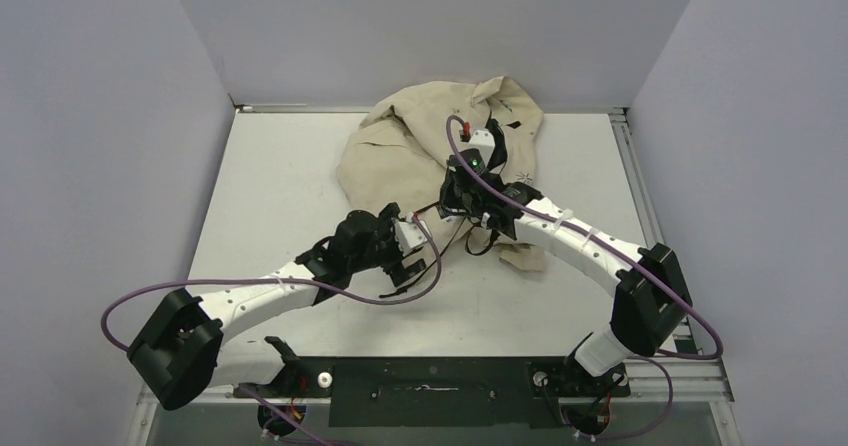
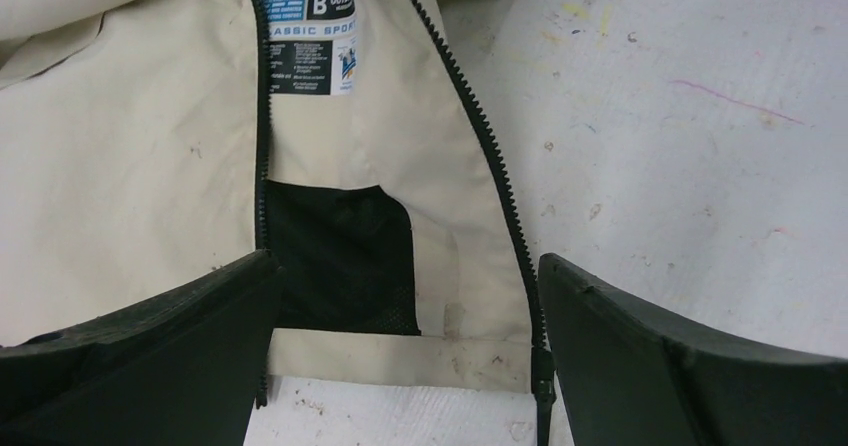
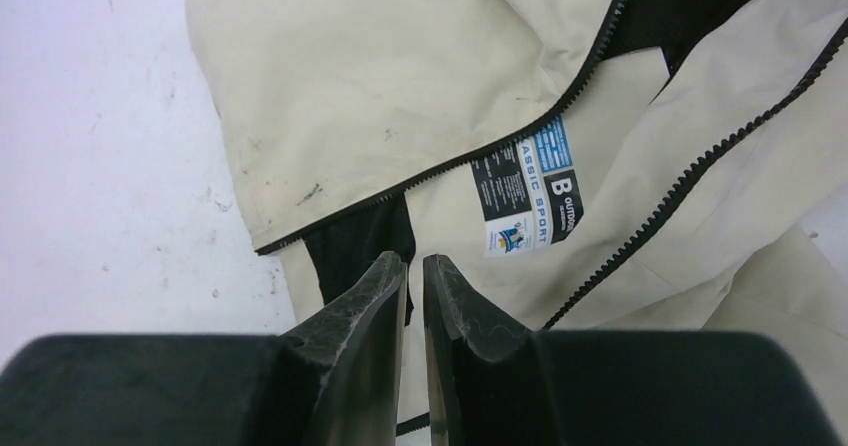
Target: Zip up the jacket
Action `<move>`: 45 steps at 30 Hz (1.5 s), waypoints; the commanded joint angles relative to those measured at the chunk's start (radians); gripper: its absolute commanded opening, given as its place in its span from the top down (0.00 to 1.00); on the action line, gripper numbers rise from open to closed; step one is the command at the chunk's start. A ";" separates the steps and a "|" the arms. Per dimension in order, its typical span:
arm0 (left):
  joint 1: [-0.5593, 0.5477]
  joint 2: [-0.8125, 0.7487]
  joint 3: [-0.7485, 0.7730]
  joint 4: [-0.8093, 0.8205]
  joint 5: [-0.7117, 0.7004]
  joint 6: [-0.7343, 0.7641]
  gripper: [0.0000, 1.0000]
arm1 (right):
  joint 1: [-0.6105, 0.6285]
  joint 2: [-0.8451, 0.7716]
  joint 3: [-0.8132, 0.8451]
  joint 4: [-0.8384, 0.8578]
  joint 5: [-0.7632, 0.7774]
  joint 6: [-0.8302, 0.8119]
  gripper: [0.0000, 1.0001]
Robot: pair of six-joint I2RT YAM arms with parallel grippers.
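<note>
— Well, where are we?
— Starting out, I'd say. My left pincer [image 2: 408, 261] hangs spread wide over the jacket's [image 1: 400, 136] open hem. My right pincer [image 3: 414, 261] is nearly pressed together there, cloth caught or not I can't tell. Jacket lies crumpled toward the table's [image 1: 280, 186] far edge.
— Next?
— Mating both zipper [image 2: 480, 136] ends.

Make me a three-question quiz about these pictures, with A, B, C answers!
1. Where on the table is the jacket? A near edge B far side C left corner
2. What colour is the jacket's outside? A beige B red C green
3. How is the zipper? A zipped up B missing C open
Answers: 1 B, it lies at the top of the overhead view; 2 A, the cloth is pale in every view; 3 C, its two tooth rows lie apart.
</note>
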 commanded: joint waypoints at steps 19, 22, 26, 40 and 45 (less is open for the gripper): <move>-0.082 -0.074 -0.085 0.169 -0.017 0.112 0.12 | -0.099 -0.071 -0.128 -0.051 -0.041 0.077 0.53; -0.081 -0.076 -0.087 0.171 -0.032 0.111 0.15 | -0.099 -0.045 -0.133 -0.039 -0.054 0.075 0.59; -0.082 -0.076 -0.089 0.176 -0.042 0.101 0.15 | -0.088 -0.045 -0.159 -0.037 -0.055 0.086 0.59; -0.083 -0.080 -0.091 0.172 -0.066 0.095 0.17 | -0.038 0.000 -0.181 0.010 -0.056 0.102 0.59; -0.083 -0.084 -0.090 0.172 -0.071 0.094 0.17 | -0.037 0.013 -0.184 0.002 -0.051 0.110 0.68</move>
